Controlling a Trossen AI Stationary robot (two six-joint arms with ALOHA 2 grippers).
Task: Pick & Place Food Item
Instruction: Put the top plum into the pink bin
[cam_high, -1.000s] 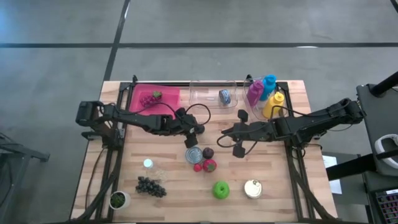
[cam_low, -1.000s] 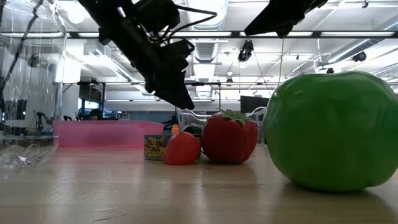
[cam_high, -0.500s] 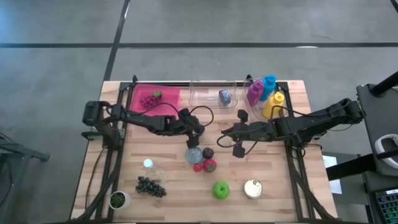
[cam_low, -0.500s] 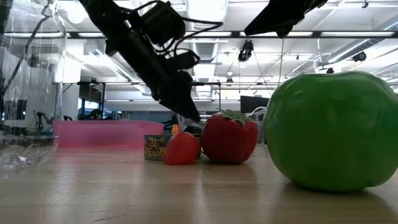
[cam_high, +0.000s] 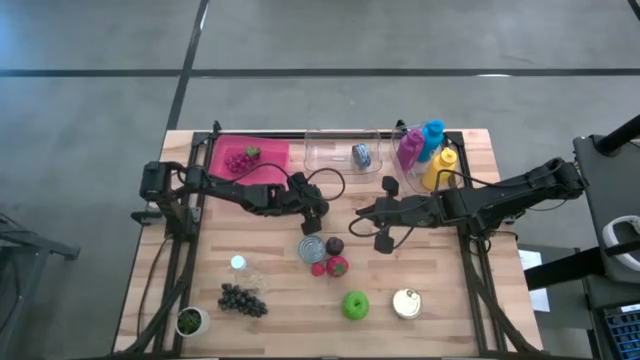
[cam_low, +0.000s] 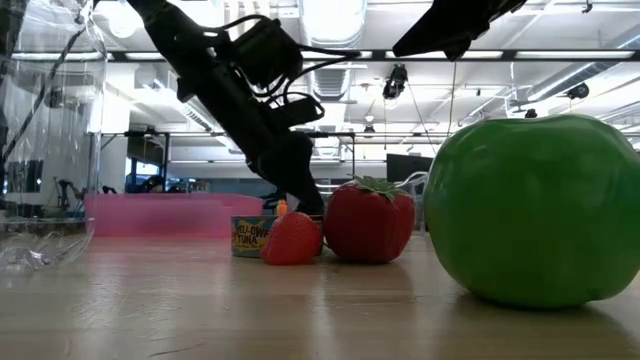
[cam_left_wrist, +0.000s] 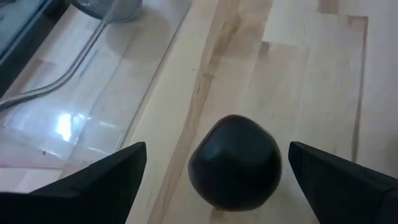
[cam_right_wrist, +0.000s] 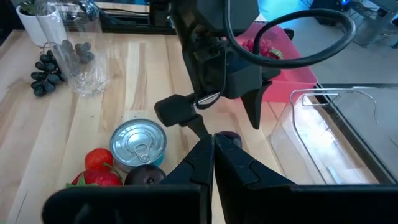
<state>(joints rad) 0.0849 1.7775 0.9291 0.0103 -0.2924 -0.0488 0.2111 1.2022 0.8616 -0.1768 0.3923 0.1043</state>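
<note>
Dark plum (cam_left_wrist: 235, 162) between the spread-wide fingers (cam_left_wrist: 102, 175) of the left gripper (cam_high: 317, 222): probably light, smooth, a bit slippery; best squeezed gently across its widest middle; right gripper (cam_right_wrist: 213, 163) clenched, empty

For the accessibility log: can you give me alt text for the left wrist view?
The left hand is open, its two dark fingers spread on either side of a dark round plum resting on the light wooden table. A clear plastic tray lies beyond it.
</note>
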